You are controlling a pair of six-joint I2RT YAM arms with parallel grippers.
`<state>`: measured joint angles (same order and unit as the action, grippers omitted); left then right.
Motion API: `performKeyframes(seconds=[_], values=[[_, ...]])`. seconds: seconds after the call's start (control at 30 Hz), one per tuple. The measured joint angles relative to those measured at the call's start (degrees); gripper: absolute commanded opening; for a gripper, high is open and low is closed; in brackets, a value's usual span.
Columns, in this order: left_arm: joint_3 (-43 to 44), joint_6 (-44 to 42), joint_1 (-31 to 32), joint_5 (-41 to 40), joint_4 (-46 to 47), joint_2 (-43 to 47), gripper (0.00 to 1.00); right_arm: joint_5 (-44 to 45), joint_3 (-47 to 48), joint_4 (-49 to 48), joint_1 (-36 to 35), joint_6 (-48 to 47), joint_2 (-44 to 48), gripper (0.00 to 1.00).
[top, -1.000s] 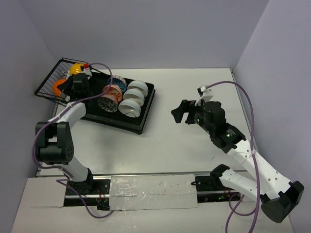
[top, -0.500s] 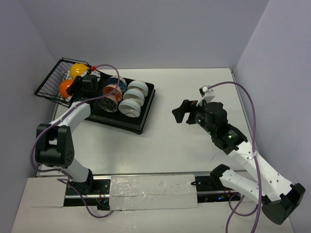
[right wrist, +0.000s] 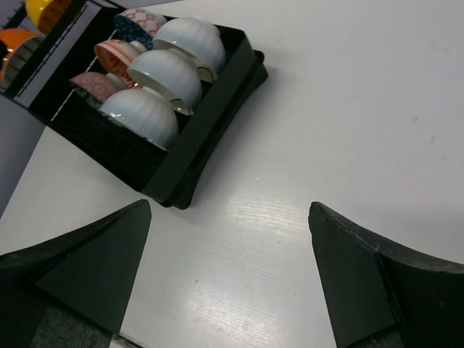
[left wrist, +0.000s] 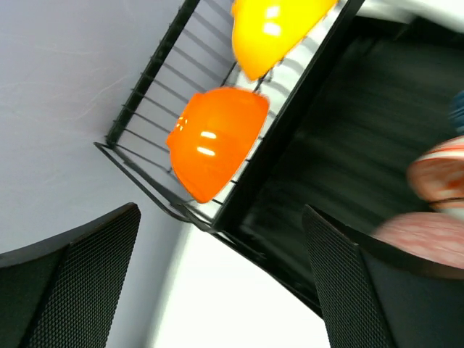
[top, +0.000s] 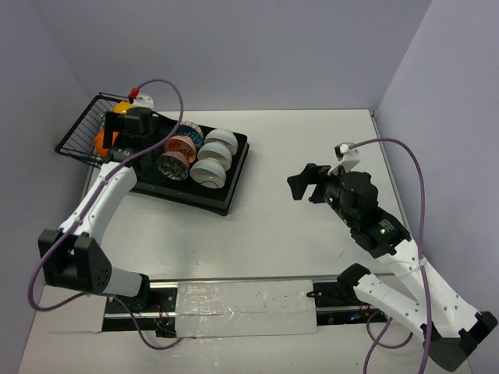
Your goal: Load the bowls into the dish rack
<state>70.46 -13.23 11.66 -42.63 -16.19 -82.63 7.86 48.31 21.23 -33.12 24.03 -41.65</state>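
Observation:
The dish rack is a black tray at the far left with a wire basket on its left end. Three white bowls and three patterned bowls stand in rows in the tray. An orange bowl and a yellow bowl lie in the basket. My left gripper hovers over the basket and tray edge, open and holding nothing. My right gripper hangs open over the bare table right of the rack, nothing between its fingers.
Grey walls close in the table on the left, back and right; the basket sits close to the left wall. The right wrist view shows the white bowls and the tray's near rim ahead of the fingers. A taped rail runs along the near edge.
My left gripper has opened, let go of the orange bowl in the basket and lifted away. The right arm drifted slightly right, still open.

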Motion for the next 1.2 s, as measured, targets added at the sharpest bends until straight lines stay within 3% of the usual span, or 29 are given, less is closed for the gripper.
performKeyframes(seconds=[0.27,0.67,0.87,1.2], values=[[4.55,17.66,0.33,11.47,-12.09,17.59,0.99,9.01,5.77,7.48,0.00,-2.71,5.35,0.98],[2.71,28.98,0.33,17.73,-21.51,52.17,0.99,21.46,10.34,8.07,0.02,-13.86,18.95,1.00],[2.40,30.53,0.33,18.84,-30.03,57.51,0.99,21.49,6.32,3.19,0.02,-18.47,25.68,1.00],[0.33,31.47,0.33,19.28,-38.45,61.79,0.99,21.29,5.53,-0.81,0.02,-20.26,26.16,0.98]])
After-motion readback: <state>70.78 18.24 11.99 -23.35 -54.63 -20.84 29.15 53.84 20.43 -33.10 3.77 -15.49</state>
